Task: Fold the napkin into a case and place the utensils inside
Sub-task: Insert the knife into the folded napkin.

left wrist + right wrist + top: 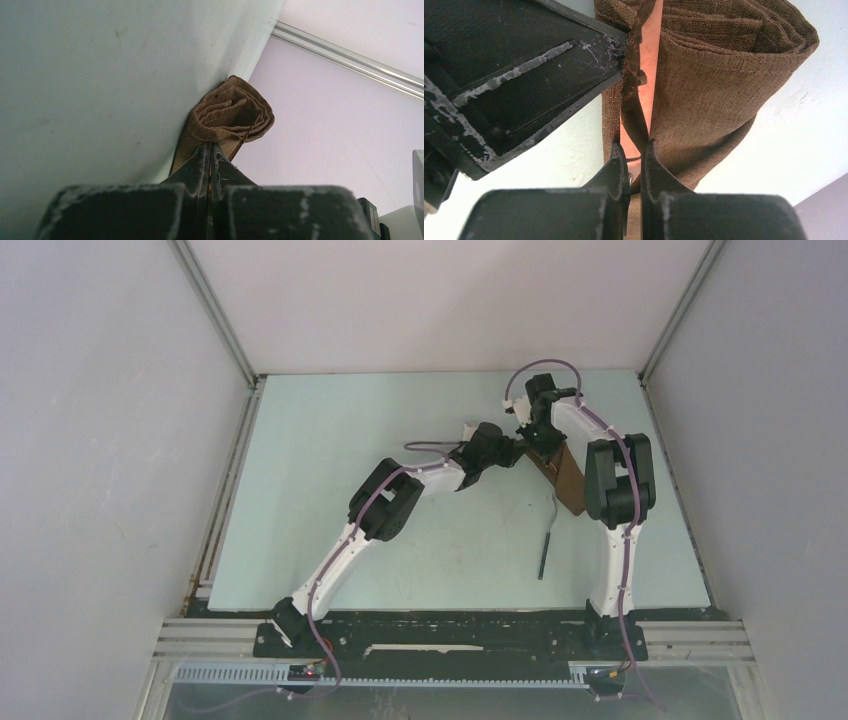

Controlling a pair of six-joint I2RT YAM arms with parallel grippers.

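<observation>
While the folded napkin [568, 478] lies on the table [350, 490] toward the far right, its open end is gripped from two sides.

A loose brown flap at the mouth of the napkin is pinched by the left gripper [210, 150], whose fingers are pressed together on the cloth with the rolled layers directly beyond the tips. The same flap is caught further along by the right gripper [635, 155], its fingers nearly closed on the strip, with the main body of the napkin just to their right. A pale orange surface is seen in the gap behind the flap; what it is cannot be told. A dark utensil [546, 540] is left flat on the table, near the napkin's near end and outside it.
</observation>
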